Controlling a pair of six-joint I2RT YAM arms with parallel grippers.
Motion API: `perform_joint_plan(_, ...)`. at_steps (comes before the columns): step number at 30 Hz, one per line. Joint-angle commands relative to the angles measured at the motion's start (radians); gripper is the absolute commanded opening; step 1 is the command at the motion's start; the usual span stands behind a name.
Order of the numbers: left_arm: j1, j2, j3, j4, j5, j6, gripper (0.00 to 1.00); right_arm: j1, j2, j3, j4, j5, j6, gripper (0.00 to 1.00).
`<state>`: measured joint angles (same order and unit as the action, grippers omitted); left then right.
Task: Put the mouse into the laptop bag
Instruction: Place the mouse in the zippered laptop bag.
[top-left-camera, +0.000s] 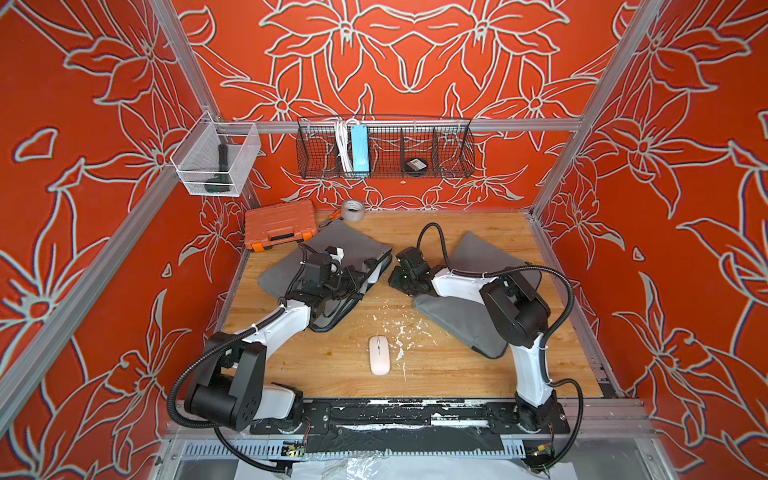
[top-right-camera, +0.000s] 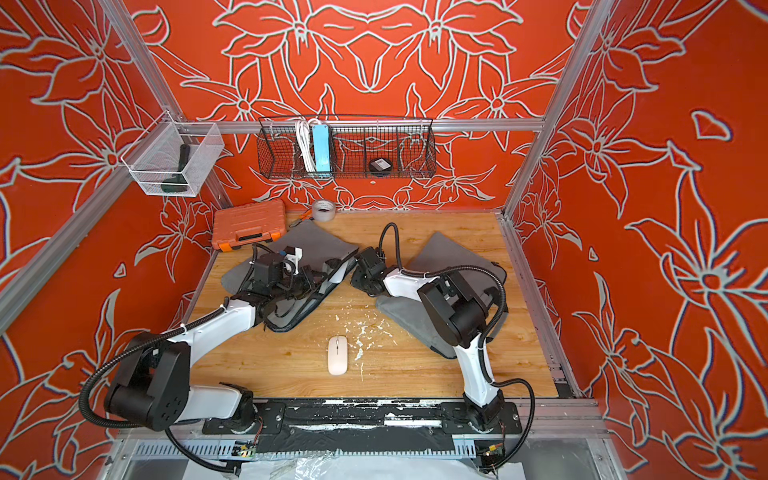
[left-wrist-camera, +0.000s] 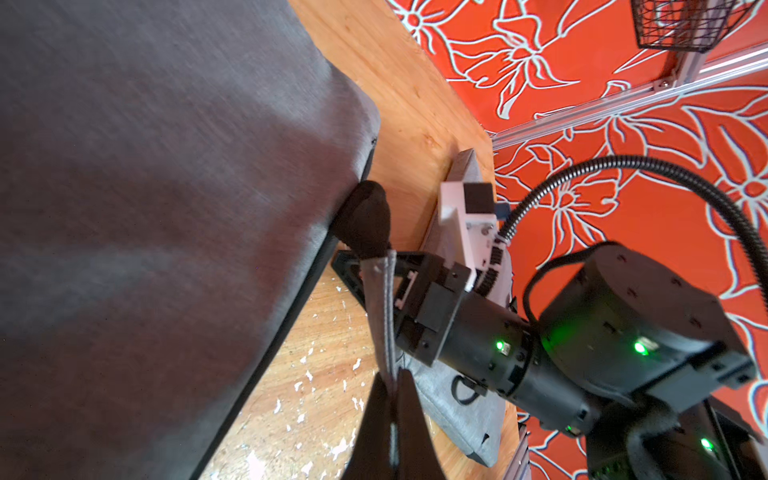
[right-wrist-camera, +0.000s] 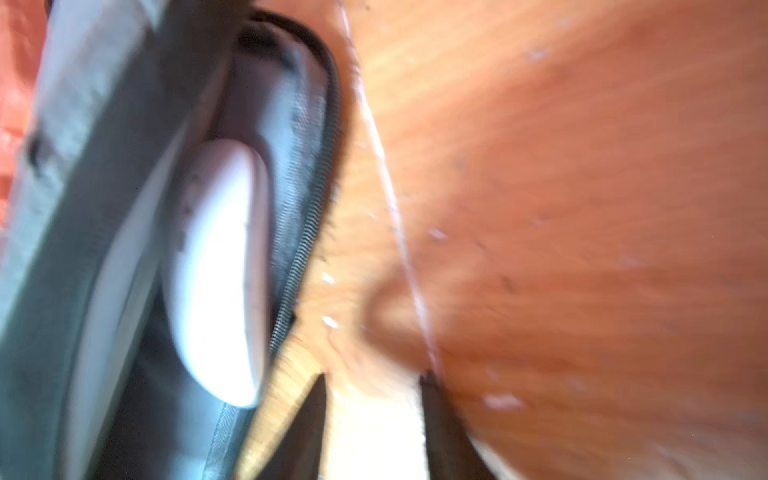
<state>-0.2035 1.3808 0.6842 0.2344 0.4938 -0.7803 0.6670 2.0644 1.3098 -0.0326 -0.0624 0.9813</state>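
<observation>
With a white mouse (right-wrist-camera: 220, 270) lying just inside the open laptop bag (top-left-camera: 357, 245) and a second mouse (top-left-camera: 379, 355) on the worktop (top-left-camera: 457, 232), the left end effector (left-wrist-camera: 392, 399) was clamped on the bag's edge, and the right end effector (right-wrist-camera: 374, 386), jaws apart and empty, probably needed to back off slowly.

One mouse (right-wrist-camera: 216, 270) lies inside the laptop bag (top-left-camera: 353, 245), at its open edge. A second mouse (top-left-camera: 379, 355) lies on the table (top-left-camera: 457, 374) in front of that bag. Another bag (top-left-camera: 465, 326) lies to its right and a toolbox (top-left-camera: 278, 226) behind it on the left.
</observation>
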Motion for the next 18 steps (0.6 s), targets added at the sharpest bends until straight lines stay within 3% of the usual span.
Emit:
perform_joint_plan(1,0.017,0.031,-0.015,0.022,0.017,-0.007,0.00,-0.003,0.003,-0.022,-0.016,0.018,-0.030,0.21)
perform_joint_plan(8,0.039,0.068,-0.017,0.037,0.045,-0.013,0.00,0.024,0.081,0.047,0.003,-0.052,-0.025,0.16)
perform_joint_plan(18,0.041,0.072,-0.017,0.042,0.052,-0.014,0.00,0.054,0.201,0.236,-0.071,-0.083,-0.009,0.27)
